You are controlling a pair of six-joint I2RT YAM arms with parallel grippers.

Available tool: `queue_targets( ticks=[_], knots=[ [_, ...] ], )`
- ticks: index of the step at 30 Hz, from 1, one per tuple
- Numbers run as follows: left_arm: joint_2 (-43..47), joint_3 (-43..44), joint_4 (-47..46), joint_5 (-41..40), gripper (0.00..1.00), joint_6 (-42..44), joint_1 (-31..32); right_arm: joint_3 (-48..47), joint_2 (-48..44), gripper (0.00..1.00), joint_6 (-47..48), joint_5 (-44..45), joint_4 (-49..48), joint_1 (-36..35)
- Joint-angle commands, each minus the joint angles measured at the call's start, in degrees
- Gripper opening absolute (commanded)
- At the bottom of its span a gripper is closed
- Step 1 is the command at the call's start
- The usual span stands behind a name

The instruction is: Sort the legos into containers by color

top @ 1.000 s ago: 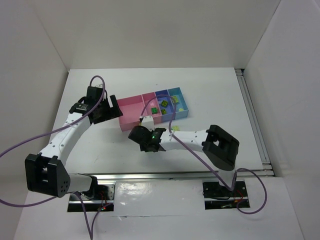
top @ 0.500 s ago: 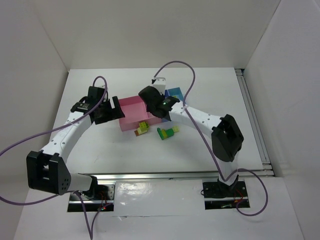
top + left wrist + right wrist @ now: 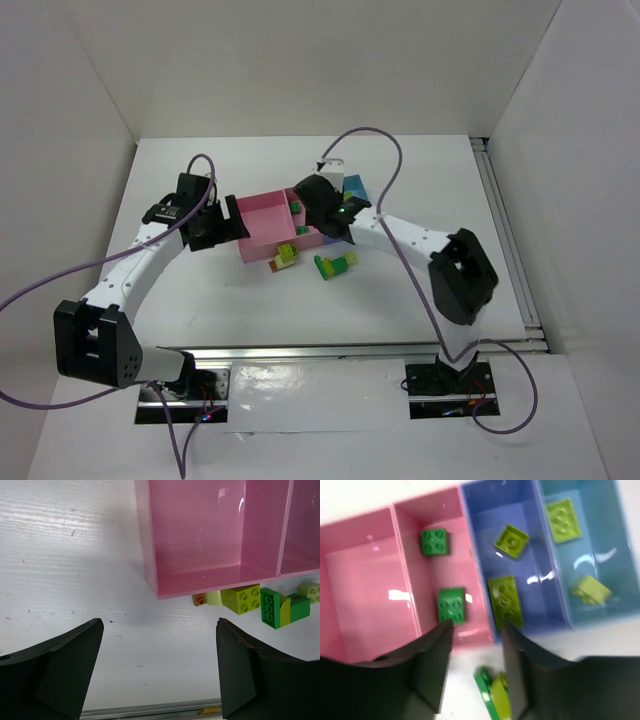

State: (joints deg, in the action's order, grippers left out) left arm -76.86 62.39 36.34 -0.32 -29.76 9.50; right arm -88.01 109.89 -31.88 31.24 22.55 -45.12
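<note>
Lying on the white table (image 3: 240,300) at 6 o'clock of the tray (image 3: 262,215): two clusters of studded plastic legos (image 3: 335,265). The glossy four-compartment tray holds two dark green bricks (image 3: 451,605) in narrow pink, two olive bricks (image 3: 505,600) in periwinkle and two lime bricks (image 3: 563,514) in light blue. The left gripper (image 3: 157,675), at 9 o'clock, is spread and empty. The right gripper (image 3: 472,670), also spread and empty, is over the tray; a second ago it hung before it.
</note>
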Motion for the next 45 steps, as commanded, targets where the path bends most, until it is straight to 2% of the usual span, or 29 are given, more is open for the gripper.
queue_targets(
  ticks=[1,3,4,7,9,10,12,16,20,24,29,39,45],
  knots=[
    [-0.48,1.59,0.49,-0.12,0.94,0.93,-0.27,11.14,-12.31,0.48,-3.27,2.77,-2.68,-0.32],
    [-0.48,1.59,0.49,-0.12,0.94,0.4,-0.27,16.26,-17.31,0.43,-6.17,2.77,-1.28,-0.32],
    [-0.48,1.59,-0.03,-0.12,0.94,0.4,-0.27,20.73,-18.73,0.43,-7.31,2.25,-0.75,-0.32],
    [-0.48,0.98,-0.57,-0.12,0.94,0.4,-0.27,26.12,-22.86,0.43,-10.83,-1.44,-0.05,0.39],
    [-1.01,0.98,-1.09,-0.12,0.94,-0.12,-0.27,29.38,-23.4,0.49,-12.15,-4.25,-0.05,0.91],
    [-1.01,0.98,-1.09,-0.12,0.94,-0.12,-0.27,29.91,-23.4,0.59,-12.15,-4.96,-0.05,0.91],
    [-1.01,0.98,-1.09,0.4,0.94,-0.12,-0.27,30.44,-22.62,0.69,-12.76,-6.45,-0.05,0.91],
    [-1.01,0.98,-1.09,0.4,0.94,-0.12,0.26,29.22,-18.84,0.81,-10.41,-7.77,0.48,0.91],
    [-1.01,0.98,-1.09,0.4,0.94,0.4,0.26,26.75,-15.94,0.81,-5.4,-8.92,0.66,1.44],
    [-1.01,0.98,-1.09,0.93,0.94,0.4,0.26,26.65,-15.93,0.82,-5.38,-9.45,0.66,4.33],
    [-1.01,0.98,-1.09,0.93,0.94,0.4,0.26,30.7,-19.01,0.74,-7.85,-12.43,-5.4,9.79],
    [-2.76,1.51,-1.09,1.72,0.94,0.93,0.79,25.17,-8.82,0.74,-6.53,-15.34,-6.02,11.02],
    [-2.77,2.03,-1.09,1.72,0.94,0.93,1.4,29.9,-11.18,0.68,-7.76,-14.11,-5.49,11.1]
  ],
)
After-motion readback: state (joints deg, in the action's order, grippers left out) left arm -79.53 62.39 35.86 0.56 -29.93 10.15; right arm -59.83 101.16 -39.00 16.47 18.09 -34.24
